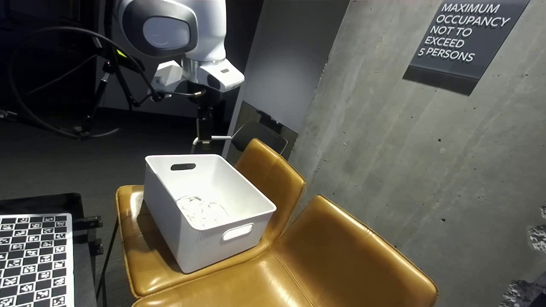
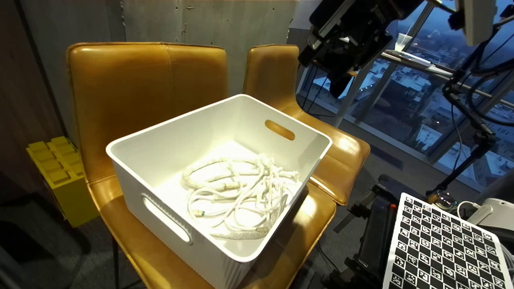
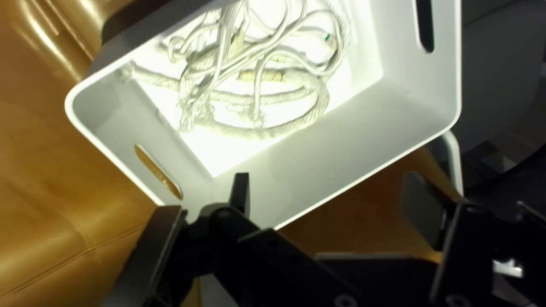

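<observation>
- One white bin (image 1: 209,249) sits on a tan chair (image 1: 140,268) in an exterior view, and I make out pale cords (image 1: 202,213) heaped on its floor.
- My hand (image 1: 204,138) hangs beyond the bin's far rim, apart from it; I see it side-on, so from this angle I cannot tell how far it is spread.
- A second tan chair (image 1: 358,256) stands nearer the camera, a checkered board (image 1: 36,260) lies at lower left, and a sign (image 1: 467,40) on the concrete wall (image 1: 371,140) reads "Maximum occupancy not to exceed 5 persons".
- In an exterior view I look down into the bin, where a braided length (image 2: 241,235) lies near one wall among the looped cords; a yellow block (image 2: 64,176) stands at left beside the chair.
- Up at the right there, my hand hangs higher than the bin, with windows (image 2: 413,96) behind it.
- In the wrist view I see the hand spread wide, fingers (image 3: 241,192) well apart, with the bin's rim and the chair's leather showing through the gap.
- The cords lie tangled inside the bin toward the top of this view, away from the fingers.
</observation>
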Robot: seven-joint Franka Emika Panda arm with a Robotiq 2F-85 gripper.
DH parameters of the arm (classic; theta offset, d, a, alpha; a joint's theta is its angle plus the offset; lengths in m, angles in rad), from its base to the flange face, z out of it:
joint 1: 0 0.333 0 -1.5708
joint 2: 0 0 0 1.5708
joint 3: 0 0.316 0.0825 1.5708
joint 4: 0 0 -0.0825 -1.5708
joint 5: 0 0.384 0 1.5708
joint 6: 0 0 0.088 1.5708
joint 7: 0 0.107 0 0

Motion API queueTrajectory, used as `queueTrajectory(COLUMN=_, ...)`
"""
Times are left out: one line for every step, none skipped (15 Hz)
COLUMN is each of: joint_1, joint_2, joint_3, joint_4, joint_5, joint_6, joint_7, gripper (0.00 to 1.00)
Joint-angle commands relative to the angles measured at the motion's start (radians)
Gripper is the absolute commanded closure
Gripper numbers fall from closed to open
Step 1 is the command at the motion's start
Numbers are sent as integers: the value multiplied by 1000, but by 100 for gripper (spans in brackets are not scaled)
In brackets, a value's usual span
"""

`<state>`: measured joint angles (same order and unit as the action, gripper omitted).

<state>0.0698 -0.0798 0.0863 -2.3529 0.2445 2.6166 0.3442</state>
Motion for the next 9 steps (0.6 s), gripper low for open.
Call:
queueTrajectory(joint_1=-1, joint_2=-88, joint_3=-27, joint_4=-25, joint_5=117, joint_6=-199, joint_7=-97, gripper=0)
queueTrajectory(joint_1=-16, joint_2=-94, joint_3=-31, joint_4=-17, joint_5=81, joint_6=-261, joint_7=-55, gripper=0)
queueTrajectory(joint_1=-35, joint_2=-97, joint_3=-33, joint_4=-9, joint_5=27, joint_6=-305, joint_7=3, gripper=0)
queueTrajectory(joint_1=-51, joint_2=-103, joint_3=-35, joint_4=-5, joint_5=-12, joint_6=-333, joint_7=38, gripper=0)
queueTrajectory(joint_1=-65, joint_2=-108, joint_3=-37, joint_4=0, joint_5=-51, joint_6=-363, joint_7=70, gripper=0)
queueTrajectory(joint_1=-77, joint_2=-115, joint_3=-38, joint_4=2, joint_5=-82, joint_6=-384, joint_7=90, gripper=0)
queueTrajectory(joint_1=-85, joint_2=-123, joint_3=-40, joint_4=4, joint_5=-103, joint_6=-410, joint_7=98, gripper=0)
queueTrajectory(joint_1=-90, joint_2=-134, joint_3=-41, joint_4=2, joint_5=-113, joint_6=-436, joint_7=100, gripper=0)
queueTrajectory(joint_1=-92, joint_2=-147, joint_3=-42, joint_4=-4, joint_5=-114, joint_6=-453, joint_7=92, gripper=0)
